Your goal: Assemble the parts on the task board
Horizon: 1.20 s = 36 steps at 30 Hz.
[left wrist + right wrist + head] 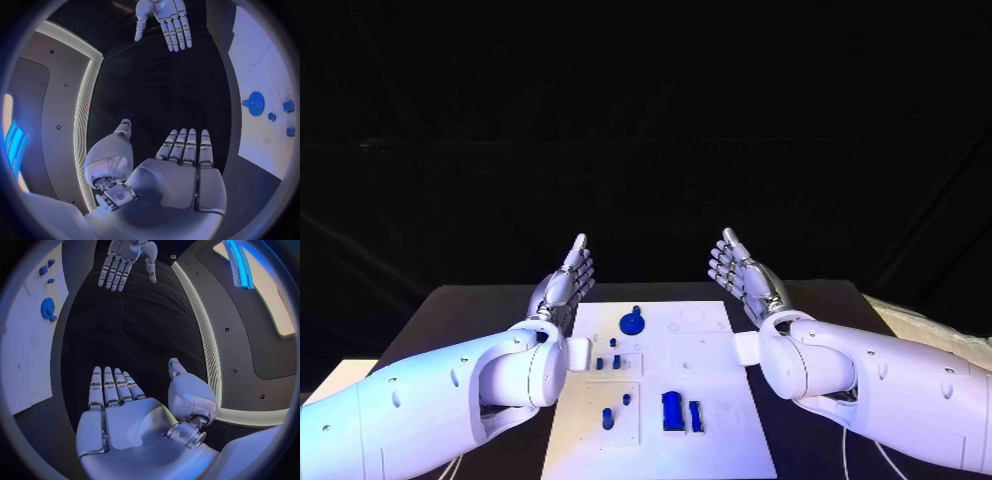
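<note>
Left hand (565, 283), right hand (746, 275) — raised, fingers straight, holding nothing.

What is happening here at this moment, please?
Nothing is being handled yet. The left hand and the right hand are both raised above the table, one on each side of the task board, with fingers straight and nothing in them. The blue parts lie on the board untouched, among them a round gear near its far end and a tall block nearer the robot.

Black table (473, 305) before a dark curtained backdrop
</note>
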{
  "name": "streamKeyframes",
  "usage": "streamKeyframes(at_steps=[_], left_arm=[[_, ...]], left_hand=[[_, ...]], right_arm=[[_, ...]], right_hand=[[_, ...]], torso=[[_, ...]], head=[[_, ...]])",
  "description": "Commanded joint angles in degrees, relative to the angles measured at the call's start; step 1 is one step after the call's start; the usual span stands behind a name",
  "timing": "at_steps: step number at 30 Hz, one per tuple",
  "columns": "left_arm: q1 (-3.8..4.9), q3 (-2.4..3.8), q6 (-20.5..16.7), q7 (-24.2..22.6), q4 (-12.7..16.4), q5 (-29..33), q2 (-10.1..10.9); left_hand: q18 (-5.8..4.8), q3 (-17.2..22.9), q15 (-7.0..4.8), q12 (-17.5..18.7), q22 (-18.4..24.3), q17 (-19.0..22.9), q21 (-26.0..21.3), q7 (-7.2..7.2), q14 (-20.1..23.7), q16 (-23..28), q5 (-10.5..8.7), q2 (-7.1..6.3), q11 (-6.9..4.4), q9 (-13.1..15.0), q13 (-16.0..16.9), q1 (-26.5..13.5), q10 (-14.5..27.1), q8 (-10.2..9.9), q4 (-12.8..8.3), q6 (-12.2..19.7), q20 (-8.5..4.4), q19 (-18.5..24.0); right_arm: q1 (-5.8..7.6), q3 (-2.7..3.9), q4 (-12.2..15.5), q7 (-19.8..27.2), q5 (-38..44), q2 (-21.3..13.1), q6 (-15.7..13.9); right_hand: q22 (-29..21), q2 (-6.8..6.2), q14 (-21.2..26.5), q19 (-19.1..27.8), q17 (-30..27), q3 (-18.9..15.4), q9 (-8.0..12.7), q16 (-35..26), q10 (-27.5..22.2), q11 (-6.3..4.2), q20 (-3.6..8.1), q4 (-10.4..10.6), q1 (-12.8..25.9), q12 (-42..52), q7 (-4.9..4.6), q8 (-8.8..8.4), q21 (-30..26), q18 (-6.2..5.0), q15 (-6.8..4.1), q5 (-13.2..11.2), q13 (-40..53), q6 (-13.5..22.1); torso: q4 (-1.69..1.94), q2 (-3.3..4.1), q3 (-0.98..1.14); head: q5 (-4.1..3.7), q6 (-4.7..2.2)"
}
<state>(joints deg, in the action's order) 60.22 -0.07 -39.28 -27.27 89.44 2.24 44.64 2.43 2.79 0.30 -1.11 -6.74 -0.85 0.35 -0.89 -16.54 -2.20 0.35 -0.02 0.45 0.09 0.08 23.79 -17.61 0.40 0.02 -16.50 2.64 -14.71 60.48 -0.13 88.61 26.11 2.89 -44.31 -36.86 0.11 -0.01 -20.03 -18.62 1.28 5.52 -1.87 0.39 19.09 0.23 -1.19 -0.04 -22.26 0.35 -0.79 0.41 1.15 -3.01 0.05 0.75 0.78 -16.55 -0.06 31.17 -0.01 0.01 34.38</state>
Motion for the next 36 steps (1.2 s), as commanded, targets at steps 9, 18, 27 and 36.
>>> streamKeyframes(at_steps=[9,18,27,36], left_arm=[[-0.05,0.07,-4.8,-2.5,0.5,-2.2,0.0],[-0.05,0.07,-4.8,-2.5,0.5,-2.2,0.0],[-0.05,0.07,-4.8,-2.5,0.5,-2.2,0.0],[-0.05,0.07,-4.8,-2.5,0.5,-2.2,0.0]], left_hand=[[-2.43,-2.8,-0.3,1.1,6.7,0.9,-0.3,0.89,8.6,2.2,-0.35,0.02,-0.45,-0.1,-0.1,-12.3,9.2,-0.4,0.0,8.6,-2.64,7.6],[-2.43,-2.8,-0.3,1.1,6.7,0.9,-0.3,0.89,11.0,2.2,-0.35,0.02,-0.45,-0.1,-0.1,-15.8,11.7,-0.4,0.0,10.9,-2.64,9.7],[-2.43,-2.8,-0.3,1.1,6.7,0.9,-0.3,0.89,16.5,2.2,-0.35,0.02,-0.45,-0.1,-0.1,-23.8,17.6,-0.4,0.0,16.5,-2.64,14.7],[-2.43,-2.8,-0.3,1.1,6.7,0.9,-0.3,0.89,16.5,2.2,-0.35,0.02,-0.45,-0.1,-0.1,-23.8,17.6,-0.4,0.0,16.5,-2.64,14.7]], right_arm=[[-0.32,0.13,1.3,3.7,-2.9,-0.4,-7.3],[-0.32,0.13,1.3,3.7,-2.9,-0.4,-7.3],[-0.32,0.13,1.3,3.7,-2.9,-0.4,-7.3],[-0.32,0.13,1.3,3.7,-2.9,-0.4,-7.3]], right_hand=[[-0.1,0.01,10.4,9.7,-1.3,-5.5,1.9,-0.4,-10.0,-0.23,1.19,0.0,11.6,-0.3,0.79,-0.41,-1.2,3.01,-0.05,-0.8,-0.8,8.6],[-0.1,0.01,13.4,12.4,-1.3,-5.5,1.9,-0.4,-12.8,-0.23,1.19,0.0,14.8,-0.3,0.79,-0.41,-1.2,3.01,-0.05,-0.8,-0.8,11.1],[-0.1,0.01,20.0,18.6,-1.3,-5.5,1.9,-0.4,-19.1,-0.23,1.19,0.0,22.3,-0.3,0.79,-0.41,-1.2,3.01,-0.05,-0.8,-0.8,16.5],[-0.1,0.01,20.0,18.6,-1.3,-5.5,1.9,-0.4,-19.1,-0.23,1.19,0.0,22.3,-0.3,0.79,-0.41,-1.2,3.01,-0.05,-0.8,-0.8,16.5]], torso=[[0.06,0.01,0.01],[0.06,0.01,0.01],[0.06,0.01,0.01],[0.06,0.01,0.01]], head=[[-0.01,0.0],[-0.01,0.0],[-0.01,0.0],[-0.01,0.0]])
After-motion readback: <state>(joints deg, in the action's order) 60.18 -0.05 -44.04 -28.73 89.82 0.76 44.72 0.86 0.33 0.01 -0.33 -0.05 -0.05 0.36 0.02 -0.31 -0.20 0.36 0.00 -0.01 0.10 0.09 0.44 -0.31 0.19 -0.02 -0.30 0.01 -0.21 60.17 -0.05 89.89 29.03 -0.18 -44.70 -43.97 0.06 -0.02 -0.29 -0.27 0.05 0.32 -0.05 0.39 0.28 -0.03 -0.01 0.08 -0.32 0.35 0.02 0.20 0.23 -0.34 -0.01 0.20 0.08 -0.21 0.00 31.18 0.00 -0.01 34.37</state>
